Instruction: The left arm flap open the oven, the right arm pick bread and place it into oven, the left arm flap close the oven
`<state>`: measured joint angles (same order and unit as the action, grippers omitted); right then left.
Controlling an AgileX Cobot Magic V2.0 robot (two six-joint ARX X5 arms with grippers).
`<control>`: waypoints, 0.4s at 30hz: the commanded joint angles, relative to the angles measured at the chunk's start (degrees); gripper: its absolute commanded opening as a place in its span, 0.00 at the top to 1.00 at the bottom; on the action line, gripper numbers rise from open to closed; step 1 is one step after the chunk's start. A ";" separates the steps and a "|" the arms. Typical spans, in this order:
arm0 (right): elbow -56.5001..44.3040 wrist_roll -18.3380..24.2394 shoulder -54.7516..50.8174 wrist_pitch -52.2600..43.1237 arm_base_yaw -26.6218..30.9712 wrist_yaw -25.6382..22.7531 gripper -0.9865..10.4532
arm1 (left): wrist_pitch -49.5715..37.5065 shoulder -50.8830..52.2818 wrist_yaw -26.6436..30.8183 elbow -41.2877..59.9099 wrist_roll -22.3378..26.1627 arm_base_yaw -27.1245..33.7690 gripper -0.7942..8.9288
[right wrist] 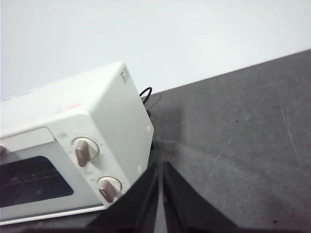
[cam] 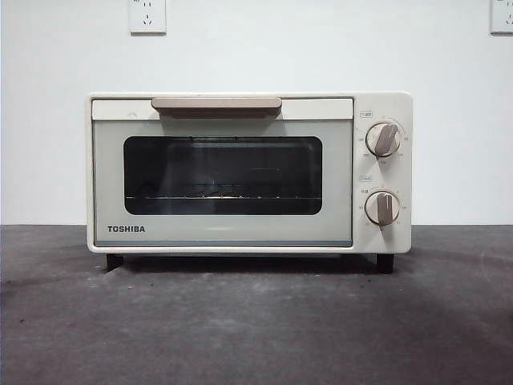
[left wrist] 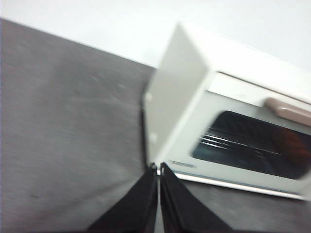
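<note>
Your left gripper [left wrist: 159, 167], jaws pressed together and empty, hangs off the closed TOSHIBA oven's [left wrist: 233, 131] side; its handle [left wrist: 287, 110] runs crosswise along the door's top edge.

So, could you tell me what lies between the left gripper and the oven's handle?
Only bare dark table and the oven's own corner and closed door: the left wrist view shows nothing else between the left gripper and the handle.

The setting looks like a bare test bench or lab rather than a home kitchen. A lone toaster oven [cam: 248, 172] stands on a dark grey table [cam: 256, 321] against a plain white wall [cam: 48, 120] with two wall sockets [cam: 147, 15].
</note>
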<state>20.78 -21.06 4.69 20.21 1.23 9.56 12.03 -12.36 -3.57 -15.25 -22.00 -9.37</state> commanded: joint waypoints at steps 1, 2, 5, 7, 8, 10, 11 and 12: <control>4.98 -0.52 2.23 1.73 -0.02 1.66 0.90 | 0.00 -3.91 -3.08 -5.25 -1.84 -0.81 0.90; 7.06 -0.37 3.48 2.54 -0.02 2.64 0.90 | 1.01 -5.70 -3.76 -7.56 -1.79 -1.20 0.90; 11.98 0.66 6.73 4.81 -0.02 4.85 0.90 | 3.63 -9.77 -5.11 -13.38 -1.51 -2.14 0.90; 15.41 1.81 9.09 7.04 -0.02 6.34 0.90 | 5.03 -12.37 -6.91 -17.35 -0.87 -2.82 0.90; 17.22 2.56 10.38 8.52 -0.02 7.43 0.90 | 5.60 -13.84 -8.41 -19.52 -0.55 -3.19 0.90; 20.63 4.11 12.94 11.65 -0.02 9.25 0.90 | 6.84 -16.24 -10.97 -23.21 0.11 -3.87 0.90; 22.40 5.27 14.36 13.27 -0.02 10.51 0.90 | 7.67 -17.64 -12.35 -25.27 0.57 -4.31 0.90; 24.15 6.34 15.76 14.82 -0.02 11.96 0.90 | 8.41 -18.88 -13.44 -27.12 0.79 -4.72 0.90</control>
<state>43.27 -17.52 19.40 34.50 1.23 20.56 20.27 -30.15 -15.92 -40.23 -22.70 -13.72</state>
